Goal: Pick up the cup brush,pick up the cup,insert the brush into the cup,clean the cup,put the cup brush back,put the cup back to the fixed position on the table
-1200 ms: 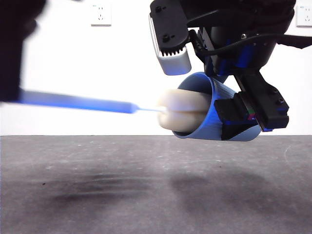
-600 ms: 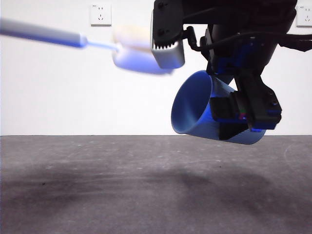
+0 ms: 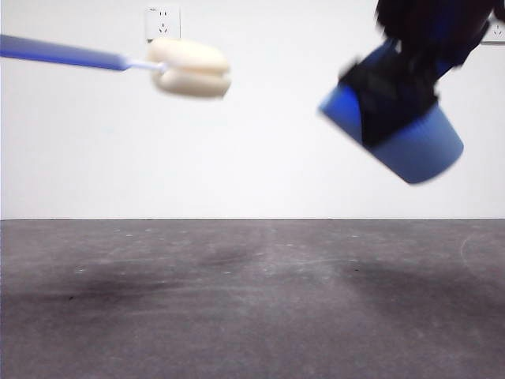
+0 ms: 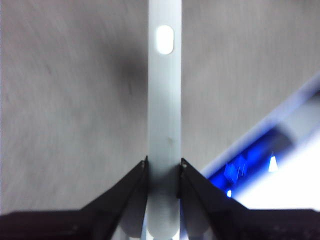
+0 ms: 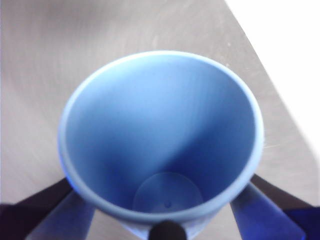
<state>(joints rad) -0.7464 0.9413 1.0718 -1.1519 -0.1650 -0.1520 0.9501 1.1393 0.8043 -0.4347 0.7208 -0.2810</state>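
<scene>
1. The table (image 3: pixel 252 300): dark grey, and nothing rests on it in the front view. Both task things are in the air above it, so neither put-back step has been done yet.

2. The cup (image 3: pixel 410 142): held high at the right of the front view and tilted, blurred by motion. You have it in the right gripper (image 5: pixel 165 220), whose jaws are closed on the outside wall from either side, between the mouth and the base. The right wrist view looks straight into the mouth and the inside is bare: no sponge in it.

3. The cup brush (image 3: pixel 189 69): high at the left of the front view, handle roughly level, sponge head pointing toward the cup but well apart from it. The left gripper (image 4: pixel 163 167) has the handle pinched between nearly closed jaws, at the end with the oval hole.

4. Step, my read: the brush is out of the cup, so you're at "put the cup brush back", cleaning most likely finished.

5. Next move calls for:
   - bringing the left arm down so the brush lies flat on the table before you open the jaws, not dropping it from this height;
   - levelling the cup upright before you lower it to its fixed spot;
   - keeping the two arms apart while both descend.
</scene>
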